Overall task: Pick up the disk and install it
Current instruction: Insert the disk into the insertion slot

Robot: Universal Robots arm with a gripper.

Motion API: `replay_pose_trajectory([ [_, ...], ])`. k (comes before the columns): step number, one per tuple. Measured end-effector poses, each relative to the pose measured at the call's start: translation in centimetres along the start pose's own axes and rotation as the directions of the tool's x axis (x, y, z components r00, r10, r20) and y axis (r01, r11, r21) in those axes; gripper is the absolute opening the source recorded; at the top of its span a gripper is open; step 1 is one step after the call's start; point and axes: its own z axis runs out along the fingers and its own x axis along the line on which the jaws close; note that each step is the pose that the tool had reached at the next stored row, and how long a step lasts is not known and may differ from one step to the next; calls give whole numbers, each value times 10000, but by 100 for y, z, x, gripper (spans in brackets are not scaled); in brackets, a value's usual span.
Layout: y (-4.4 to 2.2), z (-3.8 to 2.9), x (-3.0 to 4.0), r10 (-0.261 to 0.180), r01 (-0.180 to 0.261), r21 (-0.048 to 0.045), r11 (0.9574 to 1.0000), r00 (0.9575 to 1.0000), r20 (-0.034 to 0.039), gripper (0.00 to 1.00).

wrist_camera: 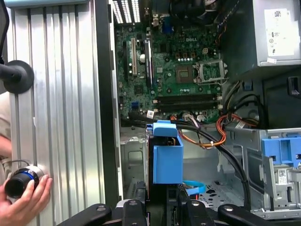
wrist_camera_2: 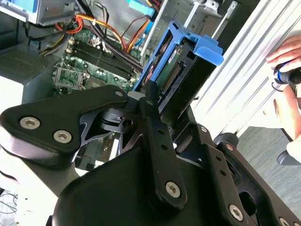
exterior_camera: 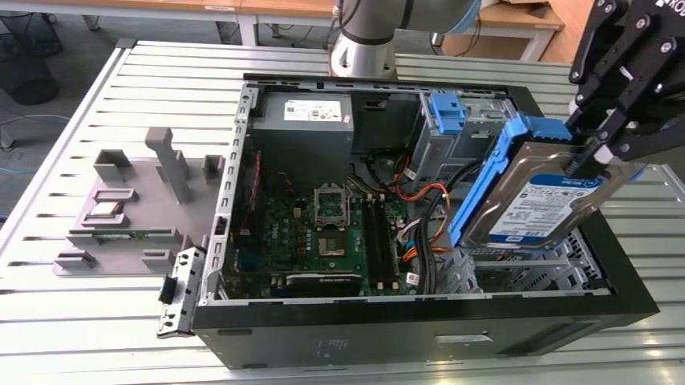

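Right now my gripper [exterior_camera: 592, 154] is clamped on the disk [exterior_camera: 533, 200], pinching its upper end, so the drive hangs down and away from me. Its long axis slants: the high end is at my fingers toward the exterior view's right, and the low end dips left into the open computer case [exterior_camera: 428, 313]. Beneath it sits the metal drive cage [exterior_camera: 524, 269] at the case's near right corner, the bay nearest to it. Orange and black cables [exterior_camera: 423, 200] run just beside the low end and look to me the likeliest snag. The motherboard [exterior_camera: 321, 224] lies further left, the grey power supply [exterior_camera: 305, 120] at far left, and another blue carrier [exterior_camera: 447, 112] on the far side. A person's hand [wrist_camera: 23, 200] rests on the table [wrist_camera: 61, 117], outside the case.
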Motion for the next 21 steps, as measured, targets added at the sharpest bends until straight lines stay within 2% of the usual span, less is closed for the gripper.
replay_pose_trajectory([
  [6, -183, 8, -14, 4, -4, 1, 10000, 10000, -8, 35],
  [8, -220, 14, -17, 4, -4, 0, 10000, 10000, -6, 35],
  [14, -243, 63, -18, -38, 38, 0, 10000, 10000, -10, 35],
  [21, -245, 103, -18, -531, 531, -2, 9986, 9986, -23, 35],
])
